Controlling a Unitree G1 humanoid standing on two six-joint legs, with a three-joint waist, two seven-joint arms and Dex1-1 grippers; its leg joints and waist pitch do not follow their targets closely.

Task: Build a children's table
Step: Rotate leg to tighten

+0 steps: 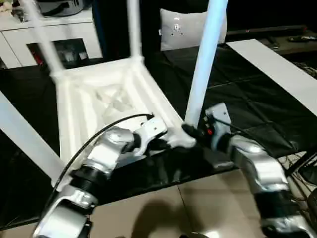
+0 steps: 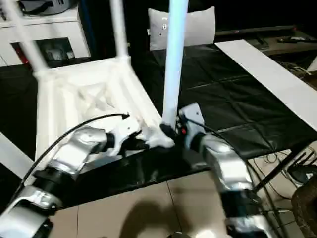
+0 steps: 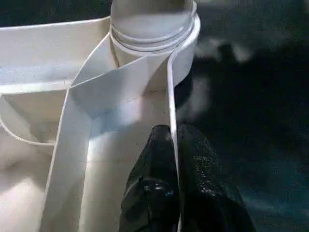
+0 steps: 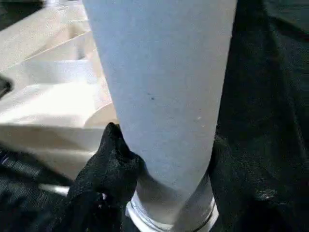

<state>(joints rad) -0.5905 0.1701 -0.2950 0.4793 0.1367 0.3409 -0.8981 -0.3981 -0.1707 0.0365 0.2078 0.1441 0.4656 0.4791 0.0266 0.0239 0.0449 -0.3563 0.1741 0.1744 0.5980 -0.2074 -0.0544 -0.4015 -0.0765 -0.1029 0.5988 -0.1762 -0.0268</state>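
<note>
The white tabletop [image 1: 99,104] lies upside down on the black work surface, ribbed underside up. Two legs [image 1: 133,29] stand in its far corner sockets. A third leg [image 1: 205,59] rises from the near right corner socket [image 3: 154,34]. My right gripper [image 1: 190,131] is shut on this leg just above its base, with one black finger [image 4: 113,159] pressed to the tube [image 4: 164,87]. My left gripper [image 3: 173,133] is shut on the tabletop's thin rim wall [image 3: 170,96] right beside that socket. A fourth white tube [image 1: 25,134] slants across the near left.
A white cabinet [image 1: 29,34] stands at the back left and a grey pillow [image 1: 190,27] at the back. A long white board [image 1: 277,69] lies on the black cover [image 1: 247,99] to the right. Cables [image 1: 302,168] hang past the table's right edge above the tiled floor [image 1: 173,208].
</note>
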